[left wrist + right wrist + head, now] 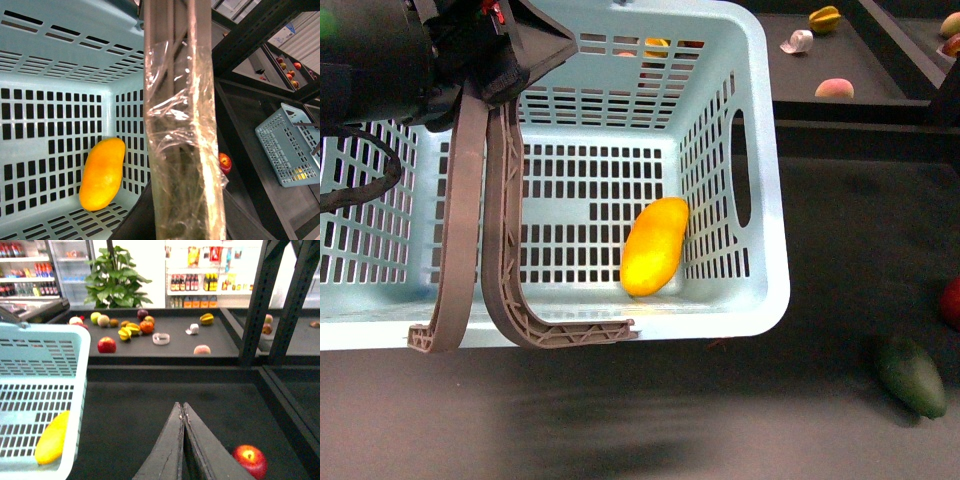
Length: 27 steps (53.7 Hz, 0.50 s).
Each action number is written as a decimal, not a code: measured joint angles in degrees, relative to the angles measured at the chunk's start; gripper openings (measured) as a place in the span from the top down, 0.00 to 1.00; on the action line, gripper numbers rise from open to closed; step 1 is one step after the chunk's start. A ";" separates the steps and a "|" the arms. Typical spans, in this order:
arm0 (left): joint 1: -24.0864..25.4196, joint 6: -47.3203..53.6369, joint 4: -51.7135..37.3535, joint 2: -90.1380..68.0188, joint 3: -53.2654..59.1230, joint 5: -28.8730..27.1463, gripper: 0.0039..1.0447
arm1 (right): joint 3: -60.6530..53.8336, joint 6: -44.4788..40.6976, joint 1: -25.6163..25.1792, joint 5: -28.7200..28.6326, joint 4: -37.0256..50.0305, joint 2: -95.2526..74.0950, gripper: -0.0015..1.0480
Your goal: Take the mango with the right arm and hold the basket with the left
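Note:
The pale aqua basket (760, 200) fills the front view and hangs tilted. The yellow-orange mango (655, 246) lies inside it, against the right wall. My left gripper (510, 55) is shut on the basket at the top left. In the left wrist view the plastic-wrapped handle (182, 150) runs through the jaws, with the mango (102, 174) below in the basket (60, 60). My right gripper (183, 407) is shut and empty over the dark shelf, right of the basket (45, 360); the mango (51, 440) shows through the basket's open top.
A dark green oval fruit (912, 376) and a red fruit (951, 300) lie on the dark shelf right of the basket. A red apple (250, 460) lies beside my right gripper. The rear shelf holds several fruits (132, 330). A second aqua basket (292, 145) stands further off.

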<state>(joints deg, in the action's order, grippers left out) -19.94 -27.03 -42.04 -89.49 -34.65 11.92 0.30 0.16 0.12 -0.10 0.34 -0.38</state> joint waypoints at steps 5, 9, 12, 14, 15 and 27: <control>-0.04 0.07 0.00 0.00 0.00 0.07 0.90 | 0.00 0.00 0.00 0.00 -0.22 0.07 0.98; -0.04 -0.04 0.00 0.00 0.00 0.07 0.90 | 0.00 0.00 0.00 0.00 -0.22 0.07 0.98; -0.04 -0.07 0.00 0.00 0.00 0.04 0.90 | 0.00 0.00 0.00 0.00 -0.22 0.09 0.98; -0.04 -0.02 0.00 0.00 0.00 0.04 0.90 | 0.00 -0.02 0.00 0.00 -0.22 0.09 0.98; -0.04 0.02 0.00 0.00 0.00 0.04 0.90 | 0.00 -0.13 0.00 0.00 -0.22 0.09 0.96; -0.04 -0.02 0.00 0.00 0.00 0.04 0.90 | 0.00 -0.13 0.00 0.00 -0.24 0.09 0.63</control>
<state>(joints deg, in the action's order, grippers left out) -19.99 -27.05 -42.04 -89.49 -34.65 11.97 0.30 0.03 0.12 -0.10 0.10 -0.30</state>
